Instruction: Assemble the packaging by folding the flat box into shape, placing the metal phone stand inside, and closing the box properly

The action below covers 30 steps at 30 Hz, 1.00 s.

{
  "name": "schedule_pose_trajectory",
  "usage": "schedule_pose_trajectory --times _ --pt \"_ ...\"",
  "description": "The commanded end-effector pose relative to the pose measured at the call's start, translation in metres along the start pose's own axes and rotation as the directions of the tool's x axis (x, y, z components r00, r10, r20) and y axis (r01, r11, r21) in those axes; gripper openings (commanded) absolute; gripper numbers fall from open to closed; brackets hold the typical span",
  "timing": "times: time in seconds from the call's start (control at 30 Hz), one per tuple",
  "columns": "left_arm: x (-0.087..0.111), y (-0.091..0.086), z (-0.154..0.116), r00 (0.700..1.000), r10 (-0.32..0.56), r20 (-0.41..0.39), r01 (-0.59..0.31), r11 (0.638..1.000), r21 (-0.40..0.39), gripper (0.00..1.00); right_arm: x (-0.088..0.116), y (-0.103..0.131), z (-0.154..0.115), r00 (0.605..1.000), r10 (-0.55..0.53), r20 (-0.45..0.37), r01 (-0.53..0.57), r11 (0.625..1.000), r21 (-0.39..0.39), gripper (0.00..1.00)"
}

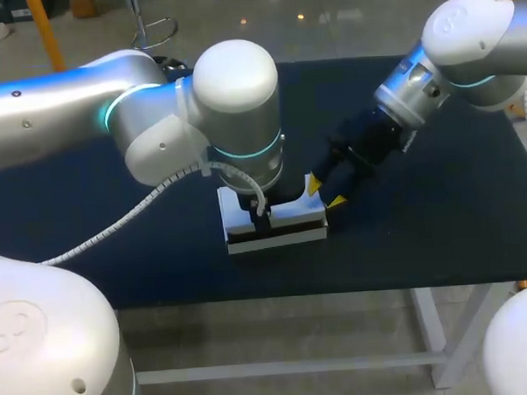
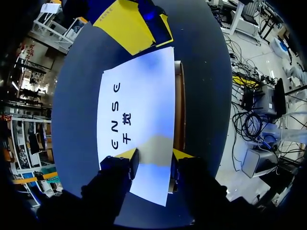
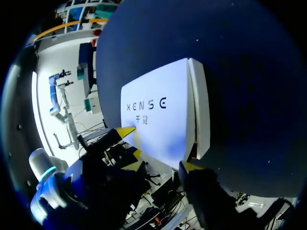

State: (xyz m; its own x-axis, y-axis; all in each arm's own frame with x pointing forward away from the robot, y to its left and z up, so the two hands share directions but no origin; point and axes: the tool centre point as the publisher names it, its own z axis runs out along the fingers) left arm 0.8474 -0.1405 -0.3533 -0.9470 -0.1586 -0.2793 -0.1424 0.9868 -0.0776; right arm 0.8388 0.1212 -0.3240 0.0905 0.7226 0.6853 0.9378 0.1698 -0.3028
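Pressing the lid (image 2: 139,105) flat is judged to be the step in hand. The box (image 1: 278,225) is already folded into shape, yet a dark gap is seen along its 6 o'clock face in the head view, and the side flap (image 3: 200,110) stands slightly proud.

The box is set near the middle of the surface (image 1: 439,207), under the left wrist (image 1: 237,102). The left tool (image 2: 154,155) is held at medium width over the lid's near end, with one tip laid on the top face and the other beside the brown edge, so nothing is gripped. The right tool (image 1: 324,193) is about half open at the box's 3 o'clock end, a tip near each corner, and no clamp is made out.

For a clean closure, the push should be kept straight down and even. The far end should be steadied so that the box is neither slid nor tipped, and the flap should be guided inward, not crushed.

Counted: one box, one lid, one flap ajar, two tools. No phone stand is seen; it is presumed to be inside.
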Motion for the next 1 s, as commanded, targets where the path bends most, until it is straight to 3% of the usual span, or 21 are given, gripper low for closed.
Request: schedule_pose_trajectory --times 0.03,0.27,0.7,1.0 --pt "0.001 0.001 0.004 1.0 0.0 -0.004 0.0 1.0 0.001 0.45 0.002 -0.007 -0.001 1.0 -0.014 0.0 0.014 0.999 -0.037 0.38" --pt "0.001 0.001 0.006 1.0 -0.001 -0.014 0.001 1.0 0.004 0.45 0.002 -0.009 -0.001 0.999 -0.039 -0.001 0.039 0.998 -0.052 0.01" --pt "0.005 0.0 0.009 1.0 -0.002 -0.029 0.002 1.0 0.002 0.45 0.003 -0.005 0.025 0.996 -0.082 0.04 0.083 0.996 -0.016 0.0" --pt "0.007 -0.001 0.01 0.999 0.004 -0.035 -0.004 1.0 -0.002 0.46 -0.016 -0.001 0.031 0.999 -0.047 0.025 0.047 0.999 -0.014 0.0"
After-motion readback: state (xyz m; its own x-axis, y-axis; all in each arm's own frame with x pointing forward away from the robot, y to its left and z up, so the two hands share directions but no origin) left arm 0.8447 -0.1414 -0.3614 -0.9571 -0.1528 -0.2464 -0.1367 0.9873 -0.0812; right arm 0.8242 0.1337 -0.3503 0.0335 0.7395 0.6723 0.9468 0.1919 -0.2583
